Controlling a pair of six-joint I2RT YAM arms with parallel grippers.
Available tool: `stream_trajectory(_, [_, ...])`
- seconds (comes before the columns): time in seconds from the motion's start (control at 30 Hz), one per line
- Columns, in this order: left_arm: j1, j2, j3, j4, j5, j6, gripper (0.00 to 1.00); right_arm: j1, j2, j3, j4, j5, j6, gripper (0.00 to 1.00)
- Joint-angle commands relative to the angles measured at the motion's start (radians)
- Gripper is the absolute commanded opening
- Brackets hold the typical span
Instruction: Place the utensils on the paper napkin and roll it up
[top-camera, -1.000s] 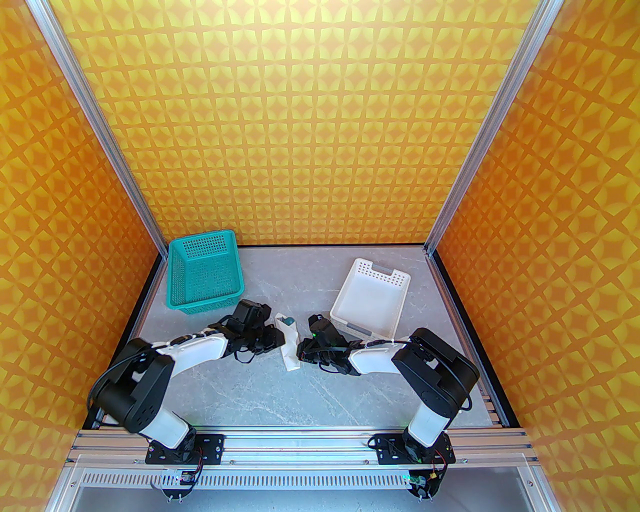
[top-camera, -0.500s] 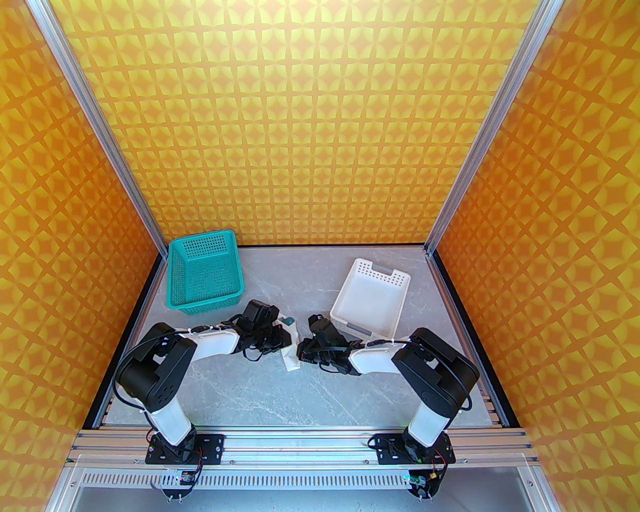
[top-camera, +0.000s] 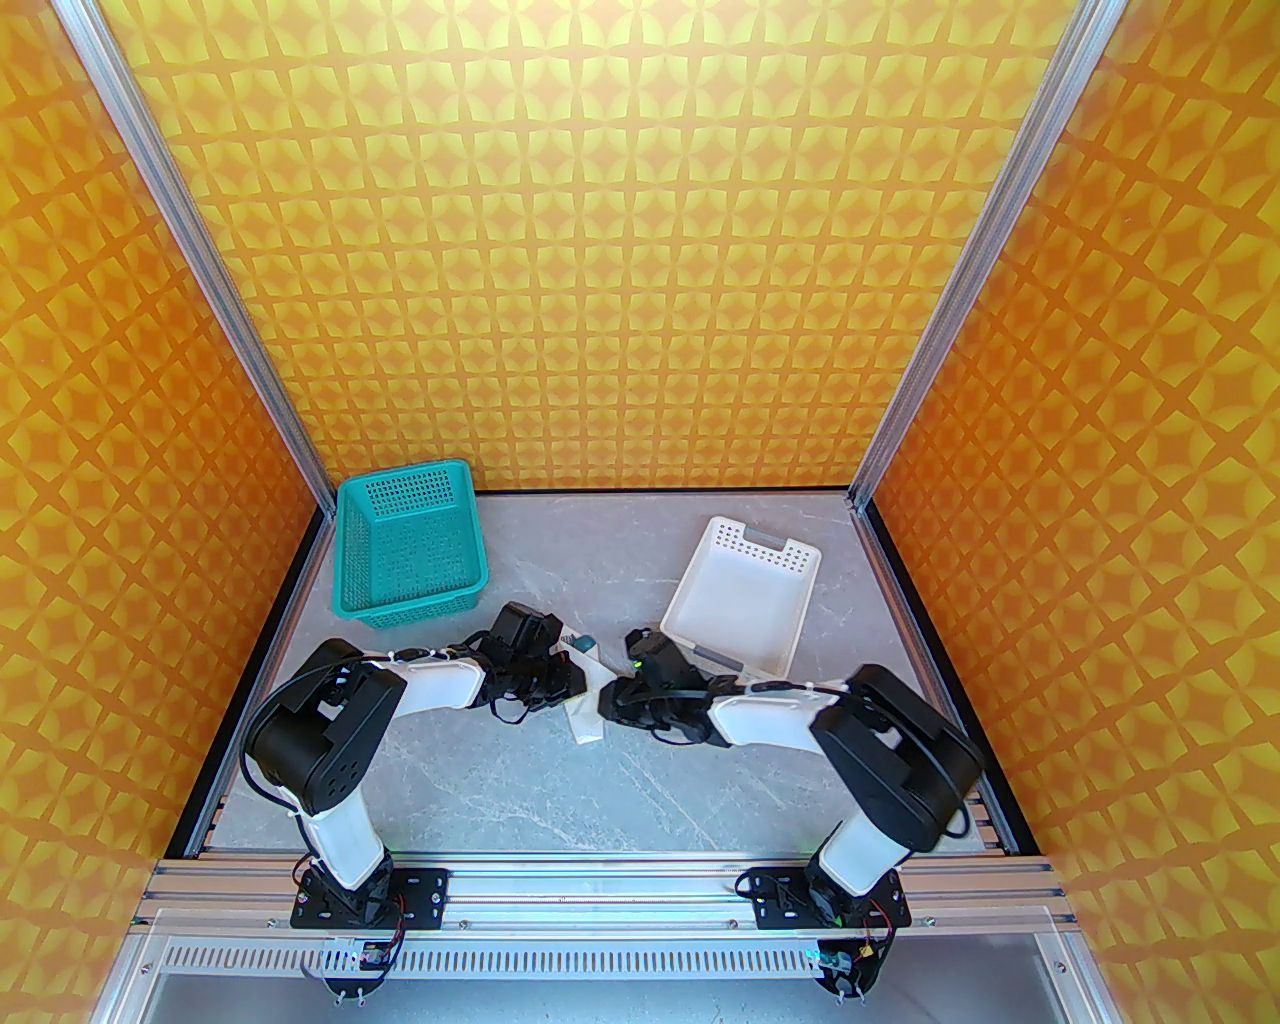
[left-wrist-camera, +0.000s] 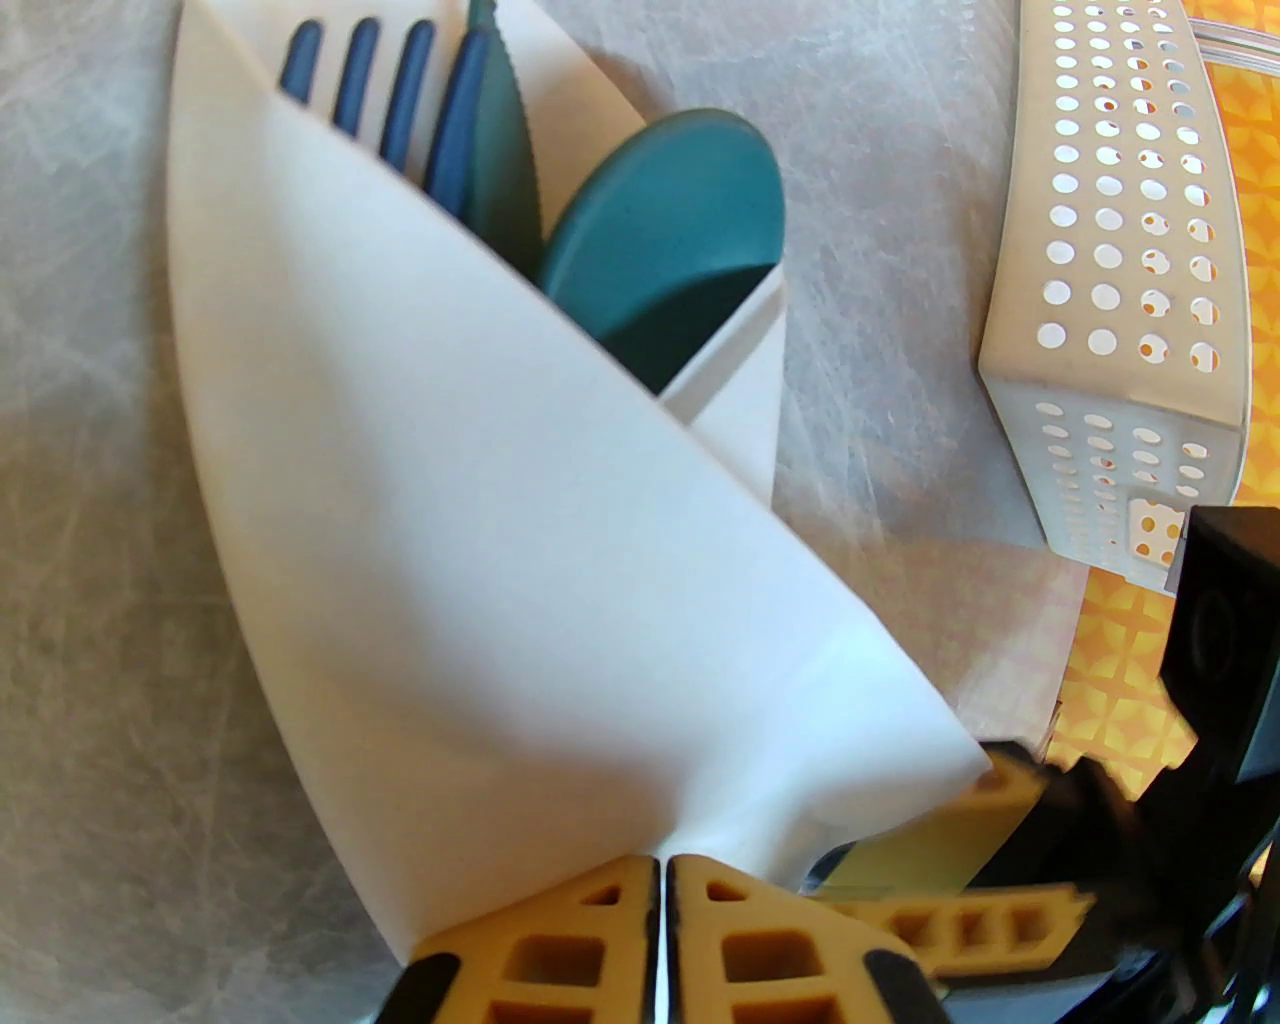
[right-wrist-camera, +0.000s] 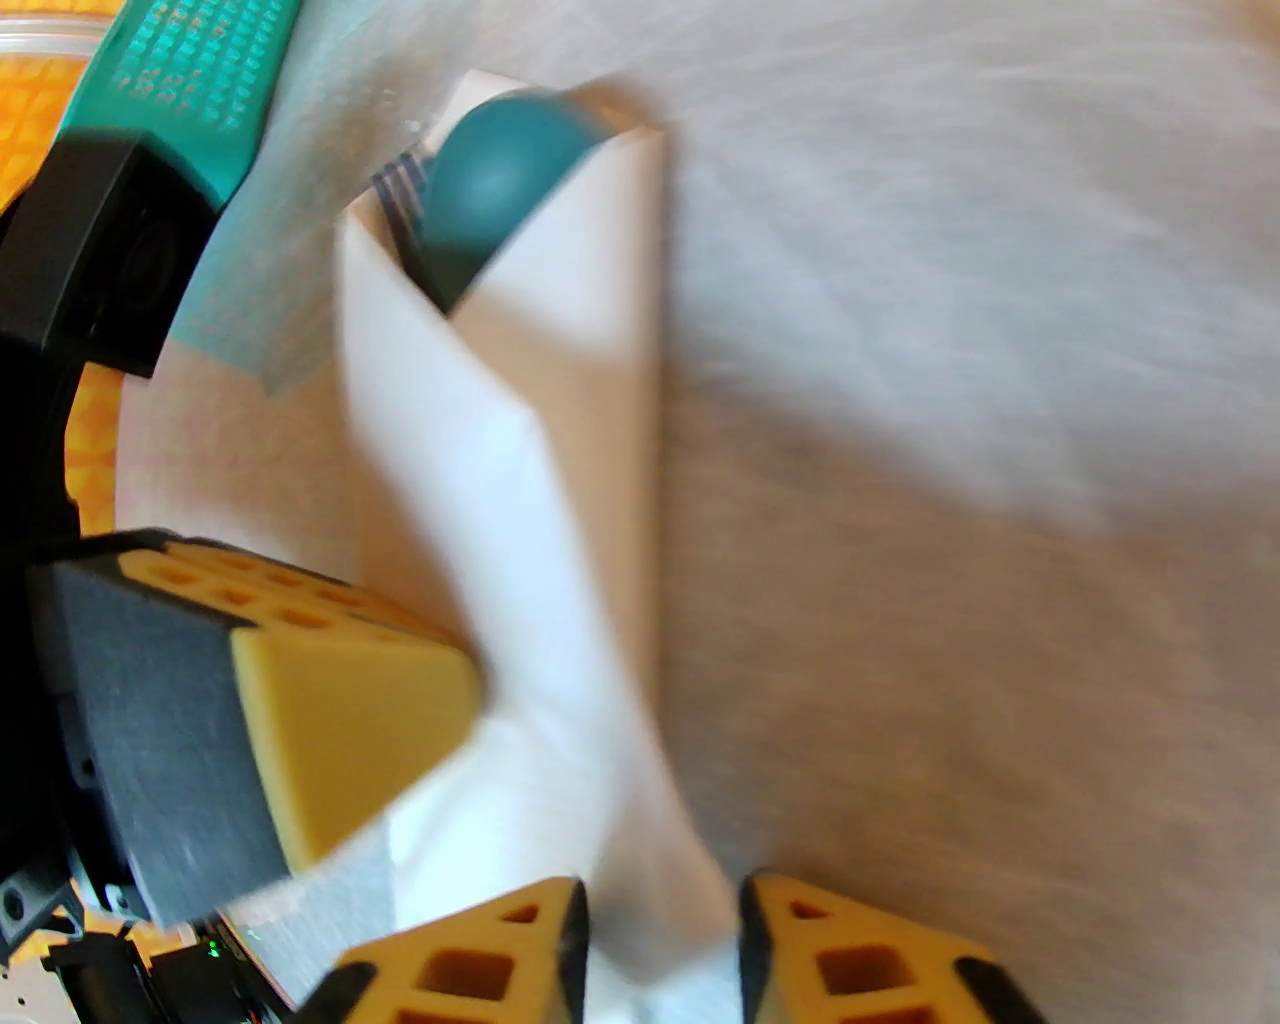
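The white paper napkin (top-camera: 586, 722) lies rolled around the utensils (top-camera: 582, 640) on the grey table between both arms. In the left wrist view the fork (left-wrist-camera: 400, 90), knife (left-wrist-camera: 500, 180) and spoon (left-wrist-camera: 670, 230) stick out of the napkin (left-wrist-camera: 450, 550) at its far end. My left gripper (left-wrist-camera: 665, 900) is shut on the napkin's near folded edge. My right gripper (right-wrist-camera: 665, 940) has its jaws apart, with the napkin's (right-wrist-camera: 560, 480) near end lying between them. The spoon (right-wrist-camera: 500, 190) peeks out at the top. The right gripper's fingers (left-wrist-camera: 950, 830) sit on either side of the roll's near end.
A teal perforated basket (top-camera: 410, 550) stands at the back left. A white perforated tray (top-camera: 735, 610) sits at the back right, close to the right wrist, and appears as the tray (left-wrist-camera: 1120, 300) beside the roll. Patterned orange walls enclose the table.
The right gripper has gone from shut to jaws apart, and that arm has shifted. The left arm has swung inward towards the roll, and the napkin's top end has tilted right.
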Motion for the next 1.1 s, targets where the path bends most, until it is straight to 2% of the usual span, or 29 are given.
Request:
stream_trajectory(0.0, [-0.007,0.022,-0.003,-0.013,-0.006,-0.008,0.1,-0.024,-0.037,0.019,-0.139,0.029,-0.075,0.41])
stream_trajectory(0.1, [-0.006,0.021,-0.001,-0.013,-0.007,-0.009,0.1,-0.024,-0.025,0.049,-0.159,0.025,-0.099,0.46])
stream_trajectory(0.27, [-0.006,0.016,-0.001,-0.017,-0.008,-0.007,0.09,-0.024,0.009,0.062,-0.085,-0.038,-0.092,0.51])
stream_trajectory(0.5, [-0.006,0.012,0.0,-0.023,-0.01,-0.005,0.09,-0.03,0.063,0.123,-0.078,-0.031,-0.123,0.49])
stream_trajectory(0.7, [-0.006,0.012,0.004,-0.025,-0.01,-0.005,0.09,-0.035,0.086,0.17,-0.102,-0.03,-0.152,0.33])
stream_trajectory(0.93, [-0.006,0.013,0.006,-0.035,-0.012,-0.001,0.09,-0.044,0.09,0.213,-0.238,0.069,-0.209,0.02])
stream_trajectory(1.07, [-0.006,0.014,0.009,-0.039,-0.014,0.002,0.09,-0.044,0.111,0.245,-0.315,0.136,-0.243,0.0])
